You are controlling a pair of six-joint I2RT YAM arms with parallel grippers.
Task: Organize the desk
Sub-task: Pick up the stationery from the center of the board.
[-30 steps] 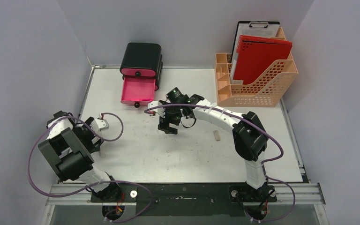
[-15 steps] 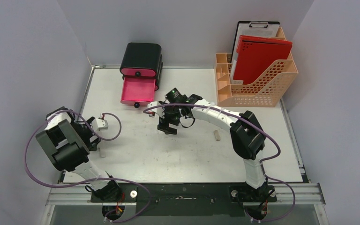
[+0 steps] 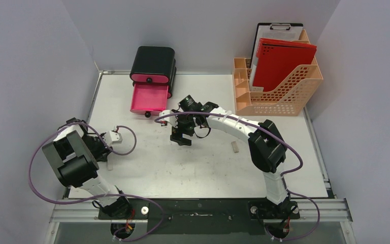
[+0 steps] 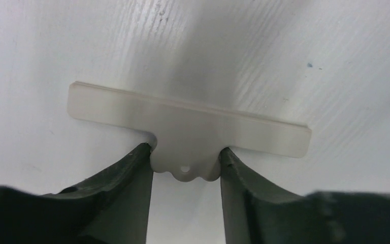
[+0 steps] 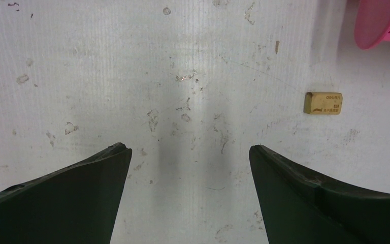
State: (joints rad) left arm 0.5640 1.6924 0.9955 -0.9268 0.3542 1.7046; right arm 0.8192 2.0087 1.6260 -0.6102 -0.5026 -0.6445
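Spreading across the middle of the overhead view, the white desk [image 3: 203, 168] carries a white plastic strip [image 4: 183, 119] toward its 8 o'clock edge, its tab pinched by the left gripper [image 4: 185, 151]. The right gripper [image 5: 190, 152] hovers near centre, fingers wide apart, with a tan eraser [image 5: 324, 102] at its 2 o'clock.

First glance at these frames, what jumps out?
The orange file rack with its red folder at the far right corner of the desk, and the black drawer box at the far edge, its lower pink drawer pulled open. Near the left edge, the left arm's fingers pinch the tab of a white plastic strip.
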